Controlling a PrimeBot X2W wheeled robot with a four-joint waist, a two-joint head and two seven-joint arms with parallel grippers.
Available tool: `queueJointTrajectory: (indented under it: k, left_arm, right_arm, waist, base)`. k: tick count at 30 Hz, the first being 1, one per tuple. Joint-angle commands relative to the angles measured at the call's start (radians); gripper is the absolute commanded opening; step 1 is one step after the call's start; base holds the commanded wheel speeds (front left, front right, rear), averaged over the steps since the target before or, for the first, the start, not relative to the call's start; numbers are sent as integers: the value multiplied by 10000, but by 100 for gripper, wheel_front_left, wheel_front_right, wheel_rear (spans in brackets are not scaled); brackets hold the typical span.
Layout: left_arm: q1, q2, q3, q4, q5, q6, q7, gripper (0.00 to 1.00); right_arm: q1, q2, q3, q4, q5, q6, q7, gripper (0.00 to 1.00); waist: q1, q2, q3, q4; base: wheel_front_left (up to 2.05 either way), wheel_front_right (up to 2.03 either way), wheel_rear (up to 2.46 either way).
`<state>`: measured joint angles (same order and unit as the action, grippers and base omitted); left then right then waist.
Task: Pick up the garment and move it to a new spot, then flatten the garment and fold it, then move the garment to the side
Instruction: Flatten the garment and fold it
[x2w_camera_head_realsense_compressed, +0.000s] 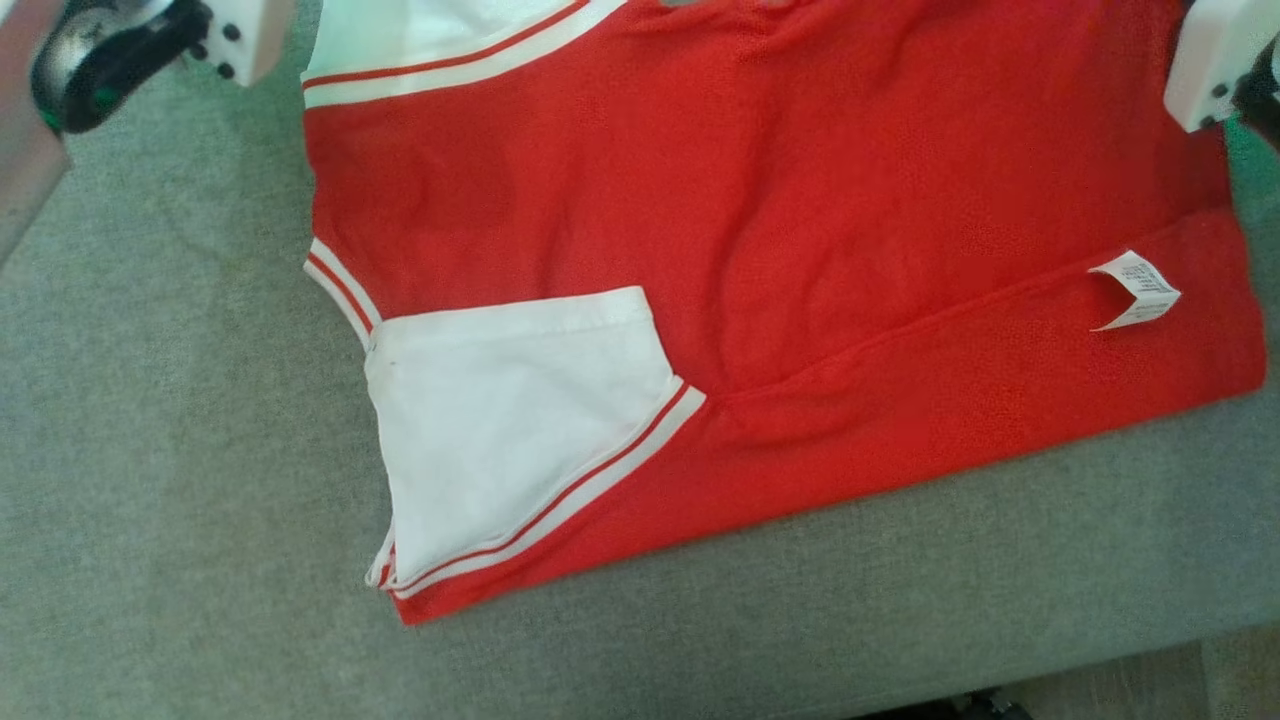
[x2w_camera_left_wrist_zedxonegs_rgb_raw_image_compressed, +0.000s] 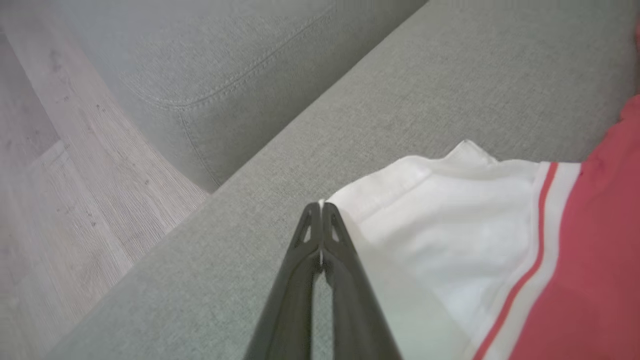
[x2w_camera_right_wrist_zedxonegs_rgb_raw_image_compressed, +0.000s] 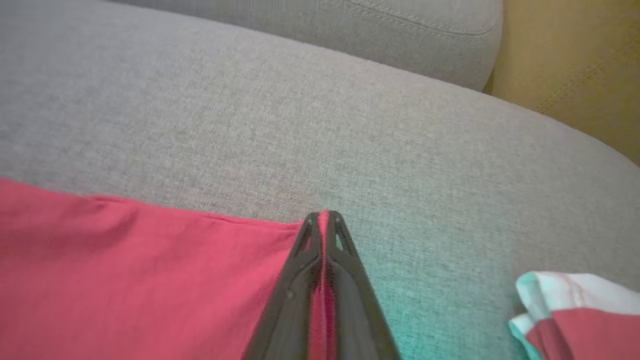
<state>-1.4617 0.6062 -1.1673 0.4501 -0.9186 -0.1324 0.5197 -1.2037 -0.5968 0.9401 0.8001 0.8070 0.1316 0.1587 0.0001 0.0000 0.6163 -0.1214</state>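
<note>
The garment (x2w_camera_head_realsense_compressed: 780, 200) is a red shirt with white striped-cuff sleeves, lying partly folded on a grey sofa seat; one white sleeve (x2w_camera_head_realsense_compressed: 500, 430) is folded onto its front and a white care label (x2w_camera_head_realsense_compressed: 1135, 288) sticks up at the right. In the left wrist view my left gripper (x2w_camera_left_wrist_zedxonegs_rgb_raw_image_compressed: 321, 204) is shut on the edge of a white sleeve (x2w_camera_left_wrist_zedxonegs_rgb_raw_image_compressed: 450, 215). In the right wrist view my right gripper (x2w_camera_right_wrist_zedxonegs_rgb_raw_image_compressed: 324, 214) is shut on a corner of the garment's red cloth (x2w_camera_right_wrist_zedxonegs_rgb_raw_image_compressed: 150, 270). Both wrist housings show at the head view's top corners.
The grey sofa seat (x2w_camera_head_realsense_compressed: 150, 450) spreads left of and in front of the garment. A sofa arm (x2w_camera_left_wrist_zedxonegs_rgb_raw_image_compressed: 200, 65) and wooden floor (x2w_camera_left_wrist_zedxonegs_rgb_raw_image_compressed: 60, 175) lie past the seat's edge. A yellowish surface (x2w_camera_right_wrist_zedxonegs_rgb_raw_image_compressed: 575, 65) stands beyond the sofa. A separate folded cloth lies near my right gripper.
</note>
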Motion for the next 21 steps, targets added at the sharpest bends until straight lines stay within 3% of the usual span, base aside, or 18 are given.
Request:
queueJointTrajectory:
  k: [1, 13, 17, 20, 21]
  left_arm:
    - [-713, 431, 365, -141, 153, 18, -271, 0]
    - [-860, 565, 557, -157, 317, 17, -2407, 0]
    - [-204, 984, 475, -890, 163, 57, -2674, 0]
    - [711, 1733, 439, -2087, 76, 446, -3043, 0]
    - [711, 1733, 439, -2087, 76, 446, -3043, 0]
  right_arm:
    - [-64, -232, -102, -65, 271, -9, -304, 0]
    - [449, -822, -656, -328, 1871, -9, -1843, 0]
    - [1101, -1115, -705, -644, 2317, -9, -2181, 0]
    - [1831, -1414, -727, -925, 2612, -9, -2478, 0]
    - [1831, -1414, -727, -925, 2612, -9, -2478, 0]
  waist:
    - [-1, 0, -41, -5]
    - [-1, 0, -658, 179]
    - [-1, 0, -982, 333]
    - [-1, 0, -1368, 483]
    - [-1, 0, -1368, 483]
  base:
    - [0, 0, 0]
    - [0, 0, 0]
    - [0, 0, 0]
    - [0, 0, 0]
    - [0, 0, 0]
